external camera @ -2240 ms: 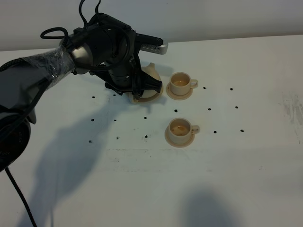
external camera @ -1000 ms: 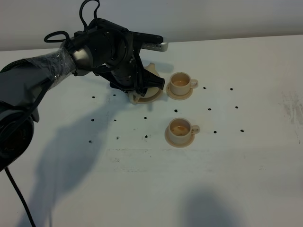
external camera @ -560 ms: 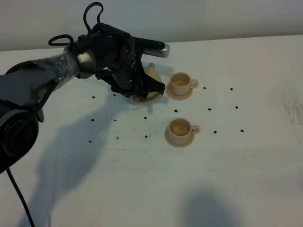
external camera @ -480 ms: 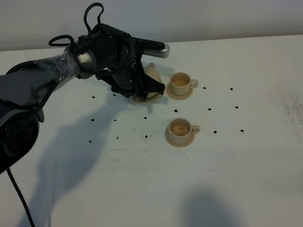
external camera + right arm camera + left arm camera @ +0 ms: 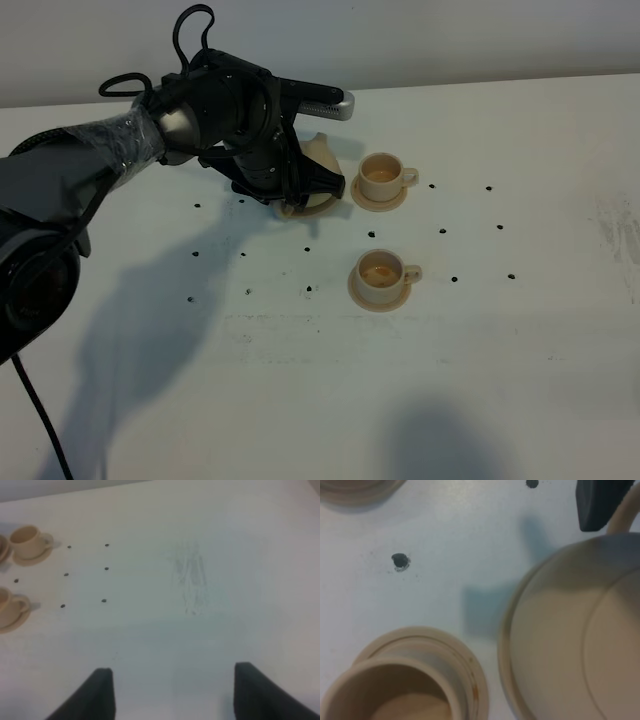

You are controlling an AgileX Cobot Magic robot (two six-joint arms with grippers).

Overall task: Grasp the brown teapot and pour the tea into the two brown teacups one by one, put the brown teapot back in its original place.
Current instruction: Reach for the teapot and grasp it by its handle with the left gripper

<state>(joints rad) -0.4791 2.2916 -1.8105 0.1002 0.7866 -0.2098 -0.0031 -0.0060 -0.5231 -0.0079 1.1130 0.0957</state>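
In the high view the brown teapot (image 5: 318, 150) shows only its spout and a bit of body, low over its original place, the wide saucer (image 5: 310, 208). My left gripper (image 5: 290, 178) covers it from above. The left wrist view shows one dark finger (image 5: 600, 500) against the pot's loop handle (image 5: 626, 511), with the teapot (image 5: 570, 630) filling the right of the frame, so the gripper is shut on it. The two brown teacups stand on their saucers to the right, the far one (image 5: 383, 175) and the near one (image 5: 380, 270), both holding tea. My right gripper (image 5: 172, 695) is open over bare table.
Small black dots (image 5: 443, 232) mark the white table around the cups. A scuffed patch (image 5: 192, 580) lies ahead of the right gripper. The table's back edge (image 5: 480, 82) runs behind the teapot. A black cable (image 5: 40, 420) hangs at the front left.
The left arm, with the teapot, has stayed in nearly the same place over the wide saucer. Both cups stay put.
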